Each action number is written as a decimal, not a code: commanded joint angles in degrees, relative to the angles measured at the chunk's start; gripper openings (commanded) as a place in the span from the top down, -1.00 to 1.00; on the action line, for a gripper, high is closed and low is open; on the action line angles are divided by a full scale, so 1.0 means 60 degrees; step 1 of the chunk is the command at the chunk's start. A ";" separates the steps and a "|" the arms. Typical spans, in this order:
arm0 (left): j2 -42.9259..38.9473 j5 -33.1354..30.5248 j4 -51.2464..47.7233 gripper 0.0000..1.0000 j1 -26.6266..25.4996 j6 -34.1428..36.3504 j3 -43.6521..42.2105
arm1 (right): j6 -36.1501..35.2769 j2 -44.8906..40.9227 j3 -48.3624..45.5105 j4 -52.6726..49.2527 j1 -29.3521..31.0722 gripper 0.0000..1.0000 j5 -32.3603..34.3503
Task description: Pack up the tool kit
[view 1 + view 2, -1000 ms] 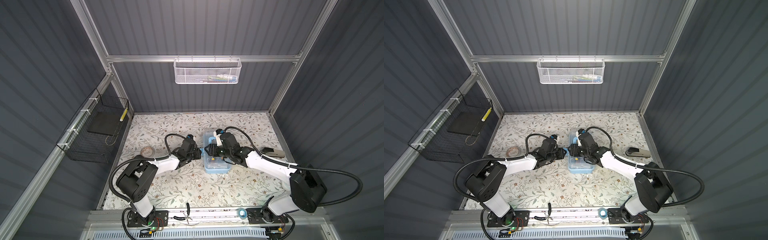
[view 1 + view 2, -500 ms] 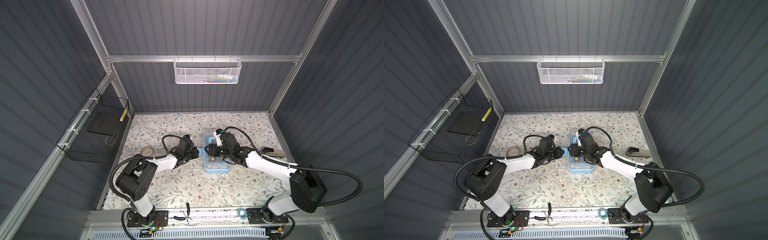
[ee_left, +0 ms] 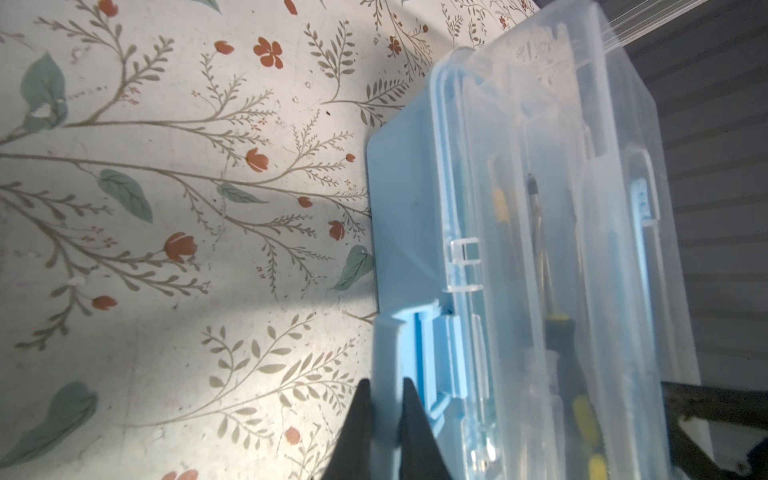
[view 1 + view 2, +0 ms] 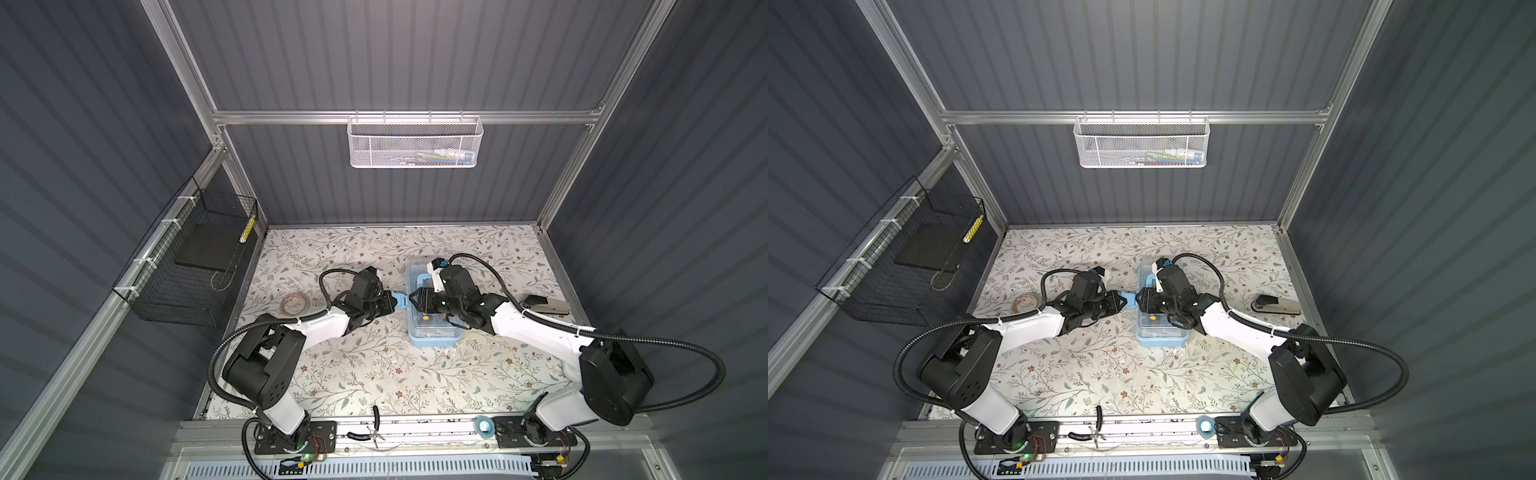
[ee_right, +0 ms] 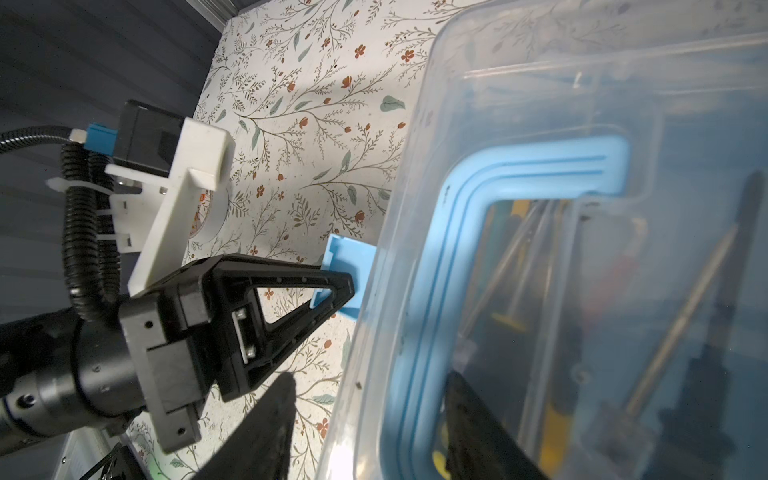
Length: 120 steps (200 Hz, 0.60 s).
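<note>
The tool kit (image 4: 432, 332) (image 4: 1160, 332) is a light-blue box with a closed clear lid, lying mid-table. Slim screwdrivers (image 3: 540, 232) show through the lid. My left gripper (image 3: 386, 382) (image 4: 392, 300) is shut on the box's blue latch tab (image 3: 388, 345) (image 5: 345, 266), which sticks out sideways from the box's left side. My right gripper (image 5: 370, 376) (image 4: 412, 300) hovers open over that same edge. One finger is out over the table. The other is over the lid beside the blue handle (image 5: 519, 166).
A tape roll (image 4: 294, 302) lies left of the left arm and a stapler (image 4: 545, 305) lies at the right edge. A white mesh basket (image 4: 413, 143) hangs on the back wall and a black wire basket (image 4: 191, 266) on the left wall. Pliers (image 4: 376, 428) rest on the front rail.
My left gripper closed on the latch tab and drew back a little to the left, so the tab now stands out from the box. The right arm held still.
</note>
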 commanded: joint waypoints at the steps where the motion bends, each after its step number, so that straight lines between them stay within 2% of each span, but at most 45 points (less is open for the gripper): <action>1: -0.0239 0.1150 0.0290 0.79 -0.0056 -0.0087 0.0464 | 0.0086 0.0446 -0.0460 -0.0820 0.0005 -0.17 -0.0224; 36: -0.0422 0.1140 0.0187 0.71 -0.0057 -0.0068 0.0518 | 0.0070 0.0446 -0.0460 -0.0790 0.0001 -0.17 -0.0250; 58: -0.0497 0.1151 0.0144 0.38 -0.0057 -0.0081 0.0509 | 0.0068 0.0450 -0.0446 -0.0793 0.0000 -0.17 -0.0255; 73: -0.0500 0.1151 0.0099 0.24 -0.0050 -0.0076 0.0500 | 0.0076 0.0462 -0.0445 -0.0790 0.0004 -0.17 -0.0270; 120: -0.0591 0.1166 0.0327 0.22 -0.0065 -0.0142 0.0302 | 0.0109 0.0475 -0.0467 -0.0776 0.0011 -0.17 -0.0300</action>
